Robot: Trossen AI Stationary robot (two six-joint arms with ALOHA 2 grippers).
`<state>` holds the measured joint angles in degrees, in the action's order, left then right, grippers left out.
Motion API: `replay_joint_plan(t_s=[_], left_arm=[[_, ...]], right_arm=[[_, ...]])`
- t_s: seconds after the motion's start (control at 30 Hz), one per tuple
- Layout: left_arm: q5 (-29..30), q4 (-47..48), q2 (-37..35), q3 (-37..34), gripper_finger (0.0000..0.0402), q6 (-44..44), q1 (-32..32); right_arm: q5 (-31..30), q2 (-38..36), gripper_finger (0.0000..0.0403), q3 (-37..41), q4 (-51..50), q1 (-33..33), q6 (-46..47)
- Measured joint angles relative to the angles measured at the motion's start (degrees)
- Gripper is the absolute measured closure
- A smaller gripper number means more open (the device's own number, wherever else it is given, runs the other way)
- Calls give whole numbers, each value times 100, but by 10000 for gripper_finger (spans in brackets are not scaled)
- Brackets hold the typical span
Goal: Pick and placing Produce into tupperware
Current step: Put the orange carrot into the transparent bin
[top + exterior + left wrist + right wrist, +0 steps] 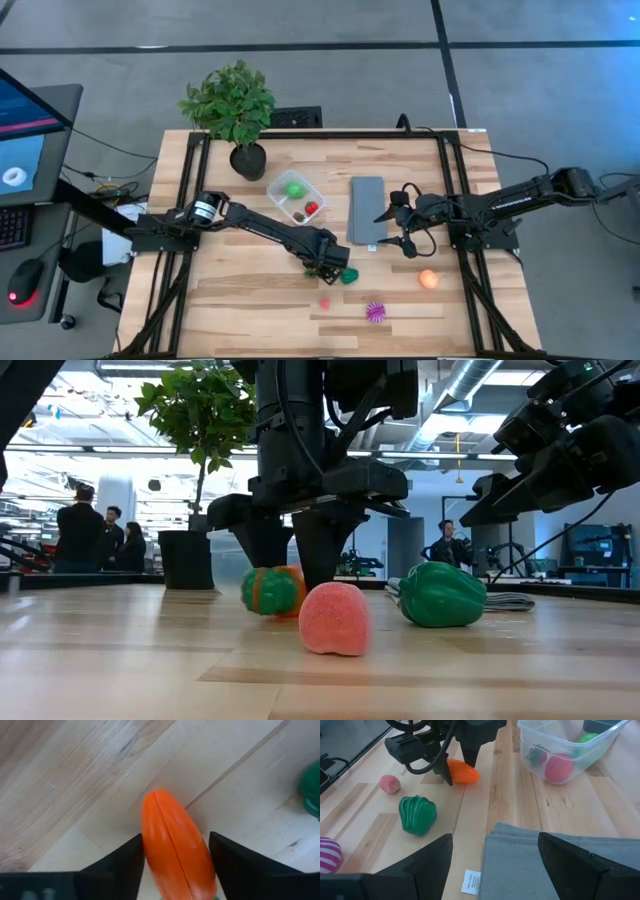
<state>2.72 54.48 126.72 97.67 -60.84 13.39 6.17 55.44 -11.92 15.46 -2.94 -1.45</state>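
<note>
**Left pincer straddles the carrot, closing on it**

The left pincer point(322, 266) stands low over the wooden surface point(250, 300), near its middle, and the orange carrot point(175, 845) lies directly between its two dark fingers point(122, 862). In the left wrist view the long axis of the carrot runs forward from the pincer, along the gap and not across it, so the fingers face its two long sides. No strip of wood shows between either finger and the carrot, so the pincer seems to be touching the carrot on both sides; from these pictures a firm grip cannot be confirmed.

The tupperware point(296, 198) stands farther back on the surface, toward the potted plant point(232, 110), and already holds a green ball point(294, 187) and red pieces point(311, 208). The left arm is clearly the nearer one to both carrot and container.

Just beside the left pincer lies the dark green piece point(348, 277); the pink piece point(324, 302), the spiky purple ball point(375, 311) and the orange ball point(428, 279) lie apart from it toward the front edge.

The right pincer point(398, 228) waits with fingers apart and empty over the edge of the grey slab point(367, 208).

The coming move is probably to finish closing on the carrot sides and lift it toward the tupperware.
</note>
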Motion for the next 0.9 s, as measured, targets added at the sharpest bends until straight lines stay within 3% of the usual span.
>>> replay_joint_plan(t_s=[0.2, 0.57, 0.9], left_arm=[[45, 4, -4, 0, 239, 2, 0], [53, 49, -4, 13, 229, 25, 35], [609, 881, -7, 794, 232, 178, 251]], right_arm=[[-2, 0, 85, 0, 0, 0, 0], [0, 0, 85, 0, 0, -1, 0], [-2, 0, 85, 2, 2, 0, 0]])
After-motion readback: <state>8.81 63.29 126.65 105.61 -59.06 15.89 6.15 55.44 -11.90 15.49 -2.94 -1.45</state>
